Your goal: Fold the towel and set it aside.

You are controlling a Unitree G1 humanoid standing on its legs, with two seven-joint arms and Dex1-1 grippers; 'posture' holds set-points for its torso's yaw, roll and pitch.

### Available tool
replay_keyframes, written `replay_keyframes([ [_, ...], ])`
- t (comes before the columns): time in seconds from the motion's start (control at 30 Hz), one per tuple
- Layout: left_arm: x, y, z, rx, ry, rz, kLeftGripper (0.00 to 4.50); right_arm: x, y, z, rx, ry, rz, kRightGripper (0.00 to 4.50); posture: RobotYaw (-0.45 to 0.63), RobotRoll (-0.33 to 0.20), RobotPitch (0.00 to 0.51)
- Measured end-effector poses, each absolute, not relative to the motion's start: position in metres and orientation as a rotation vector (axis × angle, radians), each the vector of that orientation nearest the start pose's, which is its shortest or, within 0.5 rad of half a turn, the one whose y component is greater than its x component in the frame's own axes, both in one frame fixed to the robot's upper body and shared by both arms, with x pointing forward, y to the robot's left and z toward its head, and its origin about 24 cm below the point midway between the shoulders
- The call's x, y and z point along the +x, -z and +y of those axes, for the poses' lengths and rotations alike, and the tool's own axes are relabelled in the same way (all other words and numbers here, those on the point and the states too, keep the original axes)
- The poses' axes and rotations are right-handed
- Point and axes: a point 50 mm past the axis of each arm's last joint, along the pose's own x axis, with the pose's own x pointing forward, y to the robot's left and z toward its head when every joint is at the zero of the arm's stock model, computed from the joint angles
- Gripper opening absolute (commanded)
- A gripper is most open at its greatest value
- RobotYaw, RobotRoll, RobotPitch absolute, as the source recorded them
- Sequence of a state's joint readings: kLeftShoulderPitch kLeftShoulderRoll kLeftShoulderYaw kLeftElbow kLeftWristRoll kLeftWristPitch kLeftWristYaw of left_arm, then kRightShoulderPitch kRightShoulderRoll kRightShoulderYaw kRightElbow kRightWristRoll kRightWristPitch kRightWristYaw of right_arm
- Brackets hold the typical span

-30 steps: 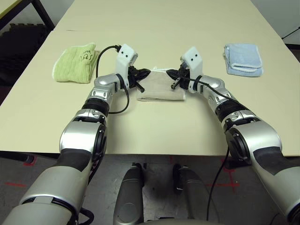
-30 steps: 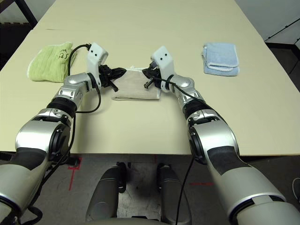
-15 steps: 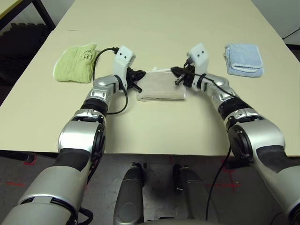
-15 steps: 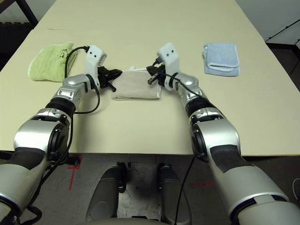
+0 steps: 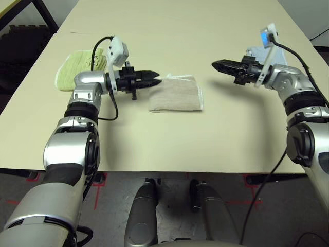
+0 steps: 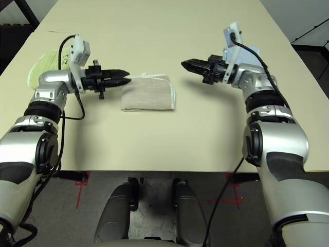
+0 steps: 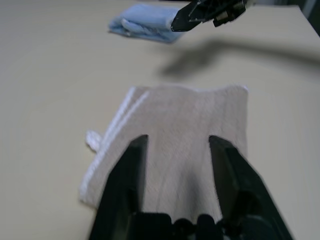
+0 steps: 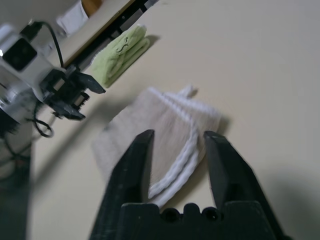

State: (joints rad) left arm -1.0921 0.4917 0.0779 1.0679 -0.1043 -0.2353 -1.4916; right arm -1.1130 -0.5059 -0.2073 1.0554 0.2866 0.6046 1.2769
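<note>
The beige towel [image 5: 176, 95] lies folded into a small rectangle at the middle of the table, its white stitched edging and small loop [image 7: 92, 139] along the far side. My left gripper [image 5: 157, 80] hovers just off the towel's left end, pointing at it. Its fingers [image 7: 134, 155] are open with nothing between them. My right gripper [image 5: 216, 65] hangs in the air to the right of the towel, clear of it, pointing left. It is open too, its fingertips [image 8: 145, 142] framing the towel from a distance.
A lime-green towel [image 5: 72, 74] lies folded at the left, behind my left wrist. A light blue towel [image 7: 145, 27] lies at the right, behind my right gripper. Bare tabletop [image 5: 169, 139] runs from the beige towel to the near edge.
Both grippers have opened and drawn away from the towel's ends, the left one upward, the right one further right and upward. The towel stays folded where it lay.
</note>
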Motion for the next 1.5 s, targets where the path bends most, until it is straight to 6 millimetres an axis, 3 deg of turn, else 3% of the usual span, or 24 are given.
replay_keyframes([
  [0.07,0.372,-0.201,0.194,0.416,1.299,-0.092,4.40,0.376,-0.182,-0.208,0.482,-1.012,0.327,4.07,0.08,0.000,0.234],
  [0.1,0.371,-0.203,0.193,0.427,1.308,-0.104,4.50,0.375,-0.184,-0.208,0.526,-1.000,0.346,4.48,0.08,0.000,0.233],
  [0.3,0.365,-0.201,0.193,0.459,1.363,-0.133,4.50,0.367,-0.183,-0.210,0.736,-0.924,0.464,4.48,0.09,0.000,0.236],
  [0.7,0.356,-0.192,0.198,0.451,1.398,-0.131,4.50,0.357,-0.168,-0.210,0.814,-0.861,0.614,4.48,0.13,0.000,0.247],
  [0.97,0.351,-0.193,0.199,0.448,1.401,-0.130,4.50,0.367,-0.164,-0.158,0.780,-0.929,0.675,4.48,0.15,0.000,0.249],
  [1.17,0.349,-0.194,0.200,0.441,1.388,-0.121,4.50,0.374,-0.163,-0.139,0.773,-0.924,0.681,4.48,0.17,0.000,0.250],
  [1.33,0.348,-0.194,0.199,0.437,1.387,-0.121,4.50,0.376,-0.161,-0.134,0.775,-0.923,0.674,4.48,0.17,0.000,0.251],
  [1.43,0.348,-0.193,0.199,0.431,1.385,-0.115,4.50,0.377,-0.161,-0.133,0.772,-0.924,0.669,3.91,0.16,0.000,0.250],
  [1.5,0.348,-0.193,0.198,0.431,1.388,-0.111,4.50,0.377,-0.160,-0.131,0.767,-0.923,0.666,3.20,0.16,0.000,0.250],
])
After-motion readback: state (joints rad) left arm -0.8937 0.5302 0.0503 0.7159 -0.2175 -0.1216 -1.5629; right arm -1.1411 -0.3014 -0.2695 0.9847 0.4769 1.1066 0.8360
